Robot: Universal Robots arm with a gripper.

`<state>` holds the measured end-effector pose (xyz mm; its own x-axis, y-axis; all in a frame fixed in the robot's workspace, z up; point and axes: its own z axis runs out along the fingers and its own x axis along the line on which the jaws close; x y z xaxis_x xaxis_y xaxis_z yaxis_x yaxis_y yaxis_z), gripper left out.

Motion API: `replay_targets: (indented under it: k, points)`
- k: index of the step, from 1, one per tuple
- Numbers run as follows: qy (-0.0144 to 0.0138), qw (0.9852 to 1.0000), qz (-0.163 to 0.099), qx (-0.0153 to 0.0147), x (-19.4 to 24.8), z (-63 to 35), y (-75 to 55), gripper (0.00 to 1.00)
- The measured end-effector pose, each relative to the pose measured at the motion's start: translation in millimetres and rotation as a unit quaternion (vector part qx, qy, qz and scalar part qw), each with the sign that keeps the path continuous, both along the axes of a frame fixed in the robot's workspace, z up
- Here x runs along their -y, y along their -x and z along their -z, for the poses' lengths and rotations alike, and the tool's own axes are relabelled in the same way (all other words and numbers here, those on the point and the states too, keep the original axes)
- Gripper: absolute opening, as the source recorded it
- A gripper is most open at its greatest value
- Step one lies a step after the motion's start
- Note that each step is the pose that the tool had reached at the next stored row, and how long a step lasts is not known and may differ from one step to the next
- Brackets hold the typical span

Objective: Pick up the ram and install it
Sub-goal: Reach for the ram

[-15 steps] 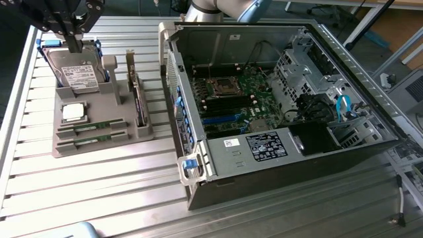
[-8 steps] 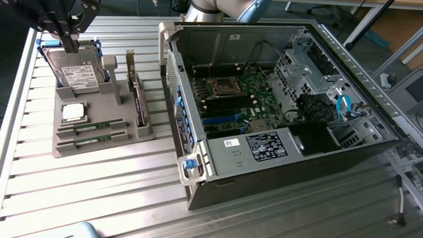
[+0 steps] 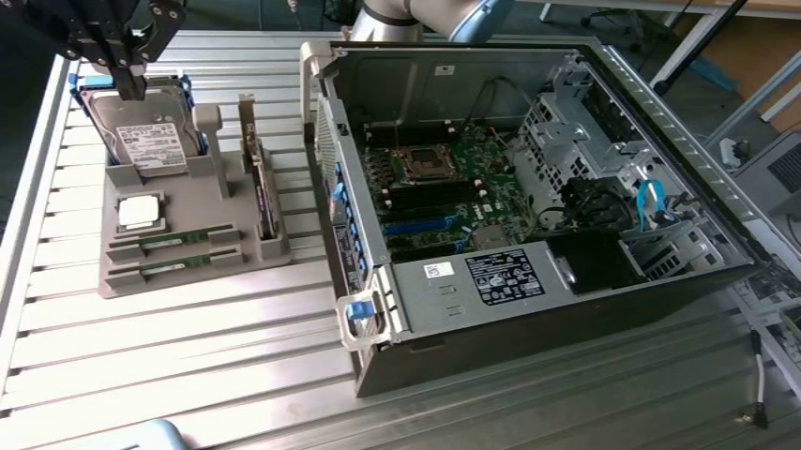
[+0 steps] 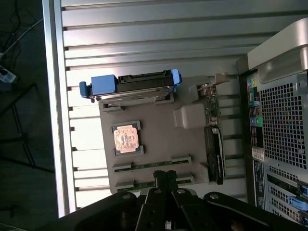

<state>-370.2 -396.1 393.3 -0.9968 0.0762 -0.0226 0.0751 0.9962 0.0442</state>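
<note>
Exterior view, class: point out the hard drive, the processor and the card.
Hard drive [image 3: 153, 145], exterior view, its white label.
Processor [image 3: 138, 211], exterior view, its silver lid.
Card [image 3: 263, 202], exterior view, its dark upper edge.

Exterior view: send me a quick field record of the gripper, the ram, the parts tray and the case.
gripper: black gripper shut, empty, raised over the hard-drive end of the tray
ram: two thin green sticks, both lying in tray slots
tray: grey moulded holder on the slatted metal table, on the exterior view's left of the case
other parts: square silver processor, blue-framed hard drive, dark expansion card
case: open computer case, green motherboard exposed
</note>
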Motion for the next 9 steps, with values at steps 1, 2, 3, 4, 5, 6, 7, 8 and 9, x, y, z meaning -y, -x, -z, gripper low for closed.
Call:
replay_targets:
  k: [1,2,3,4,5,6,7,8,9]
  points:
    - [0.0,1.0,0.0,0.0,0.0,0.0,0.0,0.11]
    - [0.0,1.0,0.0,0.0,0.0,0.0,0.0,0.11]
    - [0.0,1.0,0.0,0.0,0.9,0.0,0.2,0.11]
    - [0.0,1.0,0.0,0.0,2.3,0.0,0.1,0.11]
    - [0.0,1.0,0.0,0.0,3.8,0.0,0.1,0.11]
    - [0.0,1.0,0.0,0.0,5.0,0.0,0.1,0.11]
    - [0.0,1.0,0.0,0.0,6.4,0.0,0.1,0.11]
    - [0.0,1.0,0.0,0.0,7.4,0.0,0.1,0.11]
    - [0.0,1.0,0.0,0.0,8.3,0.0,0.1,0.11]
